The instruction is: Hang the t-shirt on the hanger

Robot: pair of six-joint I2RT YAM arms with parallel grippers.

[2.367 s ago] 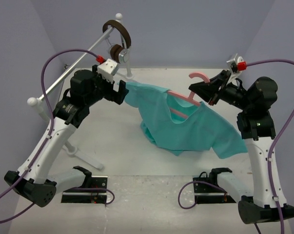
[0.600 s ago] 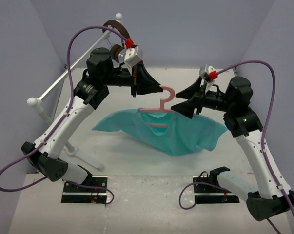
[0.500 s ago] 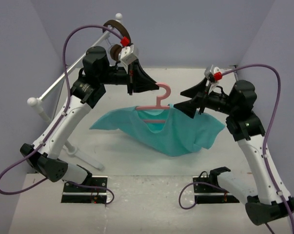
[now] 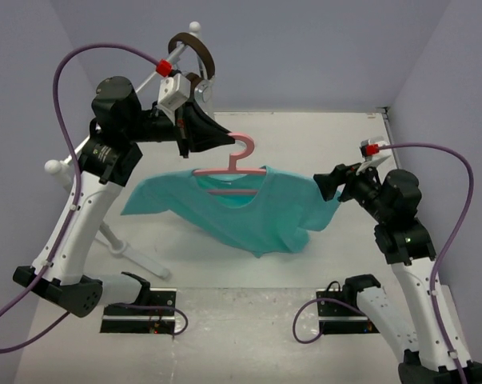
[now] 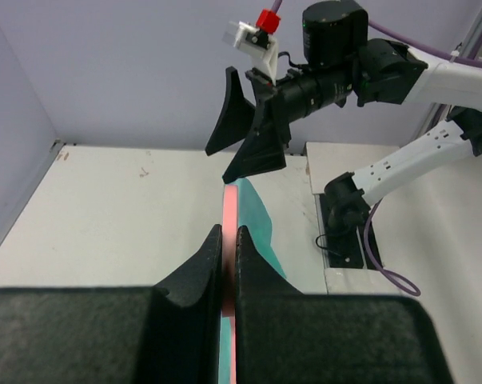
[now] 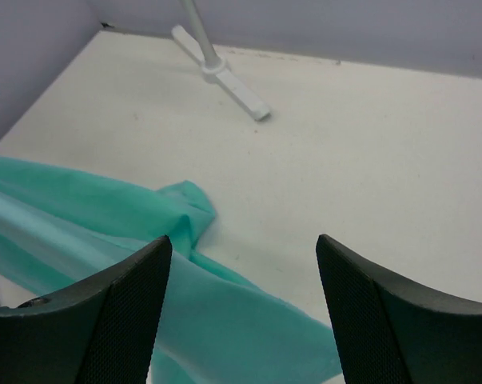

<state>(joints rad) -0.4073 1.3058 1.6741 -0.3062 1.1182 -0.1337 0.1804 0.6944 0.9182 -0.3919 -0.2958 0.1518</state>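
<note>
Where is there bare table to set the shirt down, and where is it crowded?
Bare table lies behind the t-shirt toward the back-right corner, and in the near strip between the two arm bases. The left side is crowded: the white stand foot and left arm stand there.

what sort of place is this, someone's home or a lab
Probably a robotics lab cell, not a home: a white table boxed in by plain lilac walls, with two cabled robot arms bolted on.
</note>
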